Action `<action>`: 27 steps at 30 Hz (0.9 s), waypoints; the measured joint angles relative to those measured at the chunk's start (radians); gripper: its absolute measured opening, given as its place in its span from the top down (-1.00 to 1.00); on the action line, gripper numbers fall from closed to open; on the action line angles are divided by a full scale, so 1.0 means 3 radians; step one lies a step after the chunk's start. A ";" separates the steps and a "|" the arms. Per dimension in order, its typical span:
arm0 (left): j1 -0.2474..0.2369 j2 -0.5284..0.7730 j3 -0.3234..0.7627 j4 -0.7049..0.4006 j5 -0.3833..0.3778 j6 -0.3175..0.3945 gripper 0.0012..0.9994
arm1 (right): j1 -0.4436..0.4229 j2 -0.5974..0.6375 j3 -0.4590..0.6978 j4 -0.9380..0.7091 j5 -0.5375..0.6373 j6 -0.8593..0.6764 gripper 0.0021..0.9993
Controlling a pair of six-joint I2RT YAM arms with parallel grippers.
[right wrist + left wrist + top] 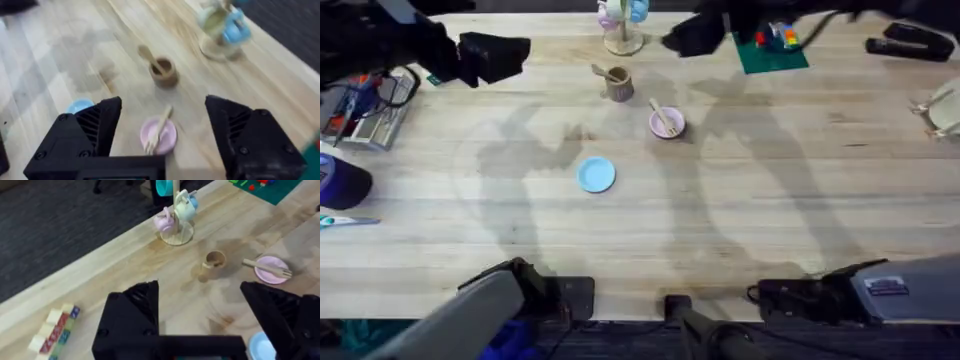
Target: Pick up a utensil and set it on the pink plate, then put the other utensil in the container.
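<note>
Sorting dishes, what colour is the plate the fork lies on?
Light pink plate, clearest in the left wrist view.

Fork (664,120) lies on pink plate (673,128); spoon (604,72) stands in container (619,86).

Both arms stood raised above the table, reaching forward from their bases. The left arm extended toward the far left, its gripper (495,55) held high, jaws spread wide with nothing between them; its black fingers (131,315) framed the wrist view. The right arm stretched toward the far middle, its gripper (695,37) likewise aloft, its black fingers (87,132) parted wide and empty.
</note>
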 joint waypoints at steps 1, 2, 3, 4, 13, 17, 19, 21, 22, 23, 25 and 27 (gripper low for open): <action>0.0000 -0.0230 0.0000 -0.0245 -0.0105 -0.0082 -0.99 | -0.0138 -0.0245 0.0000 -0.0385 0.0164 0.0000 -0.99; -0.0001 -0.0308 0.0000 -0.0352 -0.0133 -0.0104 -0.99 | -0.0195 -0.0316 0.0000 -0.0503 0.0222 0.0000 -0.99; -0.0006 -0.0365 0.0000 -0.0428 -0.0154 -0.0121 -0.99 | -0.0251 -0.0377 0.0000 -0.0610 0.0276 -0.0001 -0.99; -0.0021 -0.0432 0.0000 -0.0526 -0.0185 -0.0135 -0.99 | -0.0319 -0.0440 0.0000 -0.0711 0.0328 0.0000 -0.99; -0.0372 -0.0745 0.0000 -0.1081 -0.0284 -0.0175 -0.99 | -0.0978 -0.0882 0.0000 -0.1348 0.0753 0.0134 -0.99; -0.0493 -0.0804 0.0000 -0.1199 -0.0285 -0.0180 -0.99 | -0.1191 -0.1024 0.0000 -0.1511 0.0995 0.0262 -0.99; -0.0523 -0.0815 0.0000 -0.1238 -0.0284 -0.0190 -0.99 | -0.1244 -0.1068 0.0000 -0.1518 0.1073 0.0309 -0.99; -0.0532 -0.0816 0.0000 -0.1249 -0.0285 -0.0206 -0.99 | -0.1257 -0.1087 0.0000 -0.1535 0.1120 0.0333 -0.99; -0.0533 -0.0816 0.0000 -0.1249 -0.0285 -0.0217 -0.99 | -0.1257 -0.1089 0.0000 -0.1556 0.1140 0.0342 -0.99; -0.0533 -0.0816 0.0000 -0.1250 -0.0285 -0.0223 -0.99 | -0.1257 -0.1089 0.0000 -0.1574 0.1152 0.0347 -0.99; -0.0536 -0.0816 0.0000 -0.1250 -0.0285 -0.0240 -0.99 | -0.1257 -0.1089 0.0000 -0.1596 0.1175 0.0376 -0.99; -0.0536 -0.0816 0.0000 -0.1250 -0.0287 -0.0240 -0.99 | -0.1257 -0.1089 0.0000 -0.1596 0.1179 0.0379 -0.99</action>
